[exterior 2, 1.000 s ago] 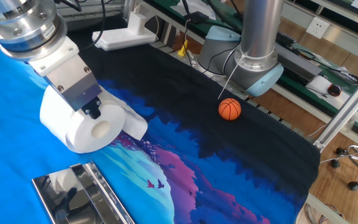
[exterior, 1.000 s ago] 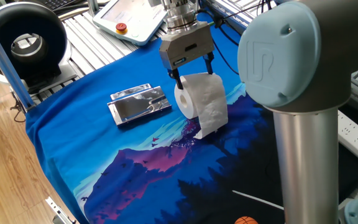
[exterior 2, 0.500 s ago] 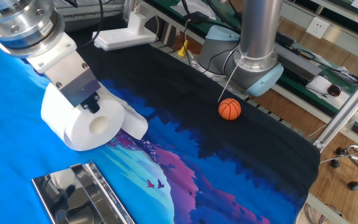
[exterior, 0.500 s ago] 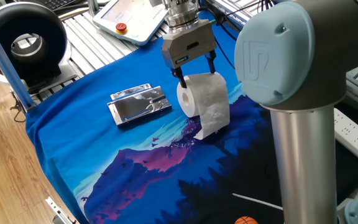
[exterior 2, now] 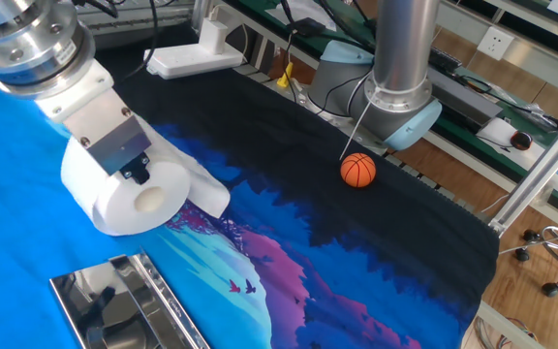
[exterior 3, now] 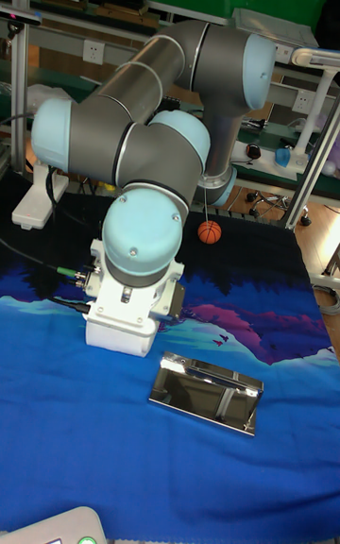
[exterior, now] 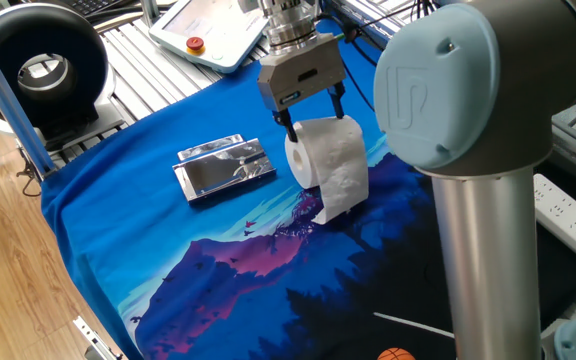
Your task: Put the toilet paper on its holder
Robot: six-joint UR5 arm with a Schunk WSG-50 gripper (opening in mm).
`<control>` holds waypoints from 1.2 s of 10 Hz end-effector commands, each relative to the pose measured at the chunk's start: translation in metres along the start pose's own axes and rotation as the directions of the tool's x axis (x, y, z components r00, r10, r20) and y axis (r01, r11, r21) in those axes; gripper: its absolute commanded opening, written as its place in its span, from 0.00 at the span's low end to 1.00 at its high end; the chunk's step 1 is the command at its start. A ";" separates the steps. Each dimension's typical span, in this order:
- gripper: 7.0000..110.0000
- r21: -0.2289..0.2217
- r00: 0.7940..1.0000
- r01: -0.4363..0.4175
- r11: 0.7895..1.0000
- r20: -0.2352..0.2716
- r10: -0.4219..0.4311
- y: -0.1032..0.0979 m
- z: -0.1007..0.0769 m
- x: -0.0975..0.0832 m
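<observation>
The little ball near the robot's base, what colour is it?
The ball is orange with dark lines, like a tiny basketball. It shows best in the other fixed view.

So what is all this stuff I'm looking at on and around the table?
toilet paper: one, white, resting on the cloth, loose sheet hanging down
holder: one, shiny silver, flat on the cloth beside the roll
cloth: one, blue mountain print, covering the table
ball: one, orange, on the dark part of the cloth near the arm's base
pendant: one, white with red button, behind the cloth
power strip: one, white, at the table's far edge
gripper: one, grey, closed on the roll
arm: one, grey and pale blue
</observation>
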State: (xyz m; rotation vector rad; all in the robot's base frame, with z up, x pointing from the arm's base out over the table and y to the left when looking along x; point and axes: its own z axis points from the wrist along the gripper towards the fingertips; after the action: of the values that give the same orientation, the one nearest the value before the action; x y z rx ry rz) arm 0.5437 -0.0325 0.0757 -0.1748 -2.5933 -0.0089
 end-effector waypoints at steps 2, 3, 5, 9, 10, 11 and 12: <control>1.00 -0.061 0.998 -0.023 0.998 0.061 0.027 0.009 -0.009 -0.017; 1.00 -0.068 0.996 -0.061 0.996 0.064 0.065 0.008 -0.011 -0.021; 1.00 -0.063 0.996 -0.069 0.996 0.057 0.073 0.000 -0.016 -0.019; 1.00 -0.050 0.998 -0.037 0.998 0.050 0.039 -0.006 -0.023 -0.019; 1.00 -0.044 0.998 -0.037 0.998 0.049 0.039 -0.009 -0.020 -0.021; 1.00 -0.046 0.998 -0.031 0.998 0.052 0.034 -0.013 -0.017 -0.022; 1.00 -0.052 0.998 -0.025 0.998 0.058 0.028 -0.014 -0.014 -0.024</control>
State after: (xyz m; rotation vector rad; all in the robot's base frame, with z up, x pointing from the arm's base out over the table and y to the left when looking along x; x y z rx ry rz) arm 0.5685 -0.0465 0.0799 -0.2425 -2.6437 -0.0396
